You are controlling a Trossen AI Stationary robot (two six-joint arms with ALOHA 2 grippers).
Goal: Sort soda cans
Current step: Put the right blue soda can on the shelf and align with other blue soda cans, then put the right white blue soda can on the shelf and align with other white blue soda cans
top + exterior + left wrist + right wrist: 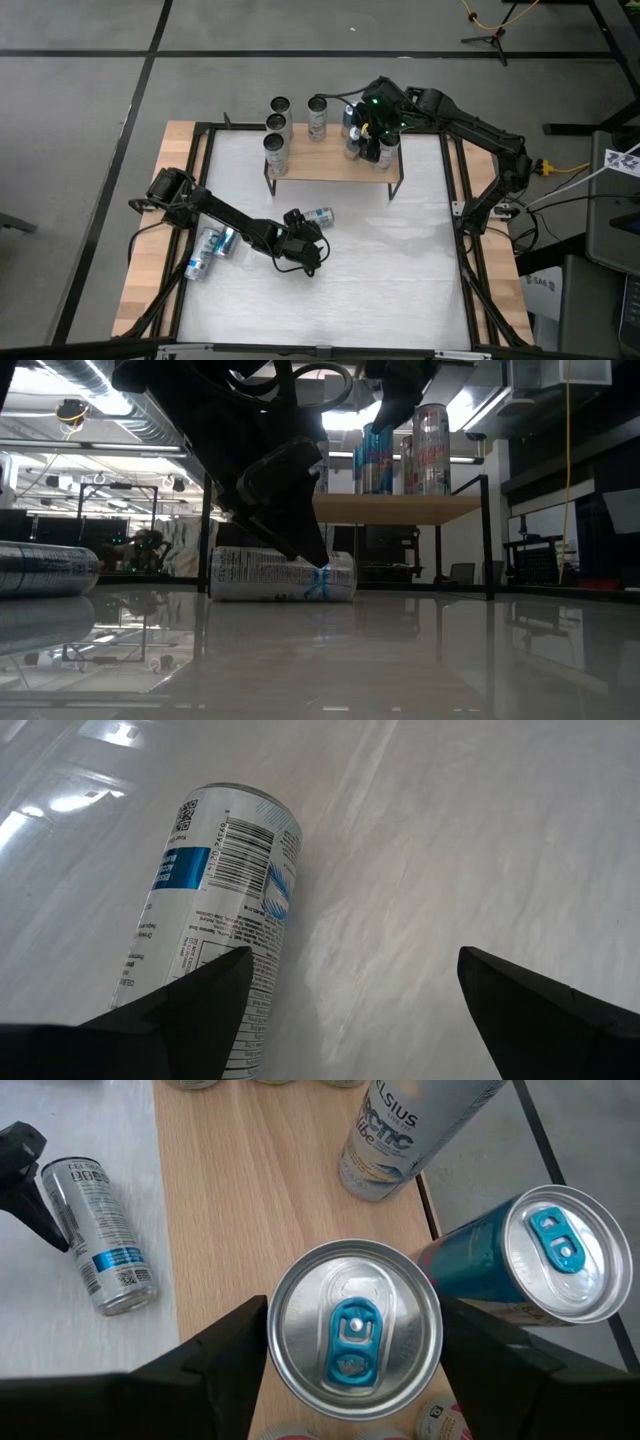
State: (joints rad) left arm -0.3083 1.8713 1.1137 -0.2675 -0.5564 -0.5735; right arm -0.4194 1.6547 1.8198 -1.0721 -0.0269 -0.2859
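Soda cans are being sorted: a fallen blue-labelled can (318,215) is flanked by the open, empty left gripper (345,982); the right gripper (350,1330) is closed on a shelf (330,170) can (354,1328). Moving the left gripper over its can is needed next.

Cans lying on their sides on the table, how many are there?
3: one can mid-table by the left gripper, two cans near the table's left edge. Others may be hidden under the arm.

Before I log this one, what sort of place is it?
Probably a robotics lab: a framed white work table, exposed ceiling ducts and desks beyond, and a cable-strewn grey floor.
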